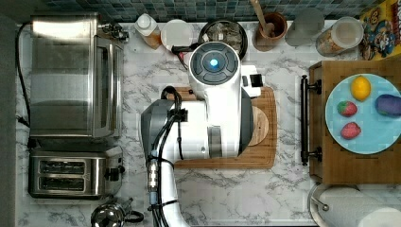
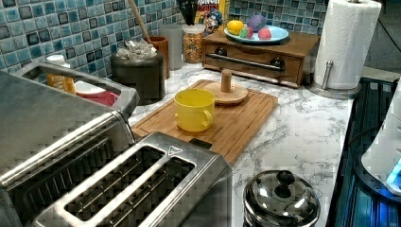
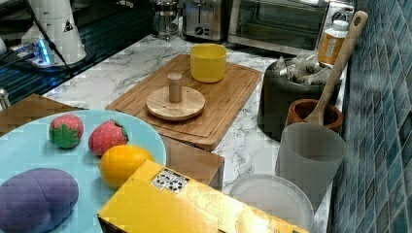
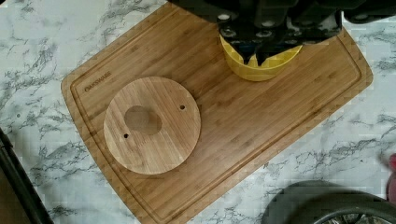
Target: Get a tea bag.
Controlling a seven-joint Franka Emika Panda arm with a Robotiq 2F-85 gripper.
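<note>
The big white robot arm (image 1: 215, 111) was bent over the wooden cutting board (image 4: 261, 121), reaching out above it. In the wrist view its gripper (image 4: 254, 53) hung high over the yellow cup (image 4: 275, 65), and its two dark fingertips (image 4: 246, 55) were close together with only a thin gap between them. They held nothing.

The tea bags (image 3: 303, 68) lay piled in a dark round pot (image 3: 282, 99). The pot stood on the marble counter (image 2: 302, 127) just beside the board, near the blue tiled wall. In the left view the pot was behind the cup. In the wrist view only the pot's rim showed at the edge, well apart from the gripper.

A round wooden stand (image 3: 175, 99) with a short peg also sat on the board, near the cup.
</note>
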